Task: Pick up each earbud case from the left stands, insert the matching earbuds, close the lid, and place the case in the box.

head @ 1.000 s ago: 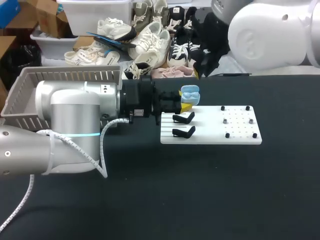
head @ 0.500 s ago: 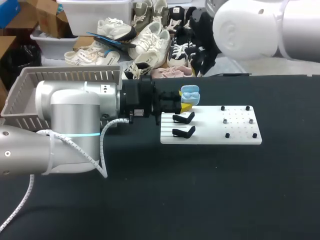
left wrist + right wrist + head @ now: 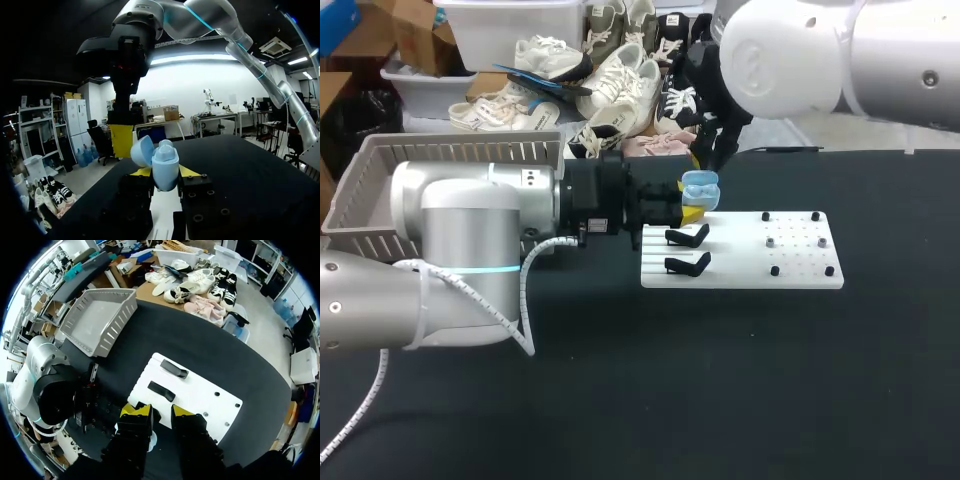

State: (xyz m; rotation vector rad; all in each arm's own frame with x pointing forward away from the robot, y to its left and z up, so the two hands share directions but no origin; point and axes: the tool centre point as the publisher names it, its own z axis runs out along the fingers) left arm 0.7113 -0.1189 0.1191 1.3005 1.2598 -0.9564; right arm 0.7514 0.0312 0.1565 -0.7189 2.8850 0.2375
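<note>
A light blue earbud case [image 3: 700, 188] with its lid [image 3: 142, 150] swung open stands upright in my left gripper [image 3: 691, 211], which is shut on it over the far left corner of the white board [image 3: 740, 264]. In the left wrist view the case [image 3: 165, 167] sits between the yellow tips. My right gripper [image 3: 708, 157] hangs just above and behind the case; in the left wrist view it [image 3: 121, 140] is close beside the lid. From the right wrist view [image 3: 159, 413] I cannot see whether it holds anything. Two black stands [image 3: 688, 236] [image 3: 688, 264] on the board carry nothing.
Small pegs [image 3: 772, 242] dot the right half of the board. A grey slatted basket [image 3: 450, 160] stands at the table's far left, behind my left arm. Bare black tabletop [image 3: 740, 380] lies in front of the board.
My right arm has swung in from the upper right, and its gripper has come down to just above the open case. The left arm and the case have not moved.
</note>
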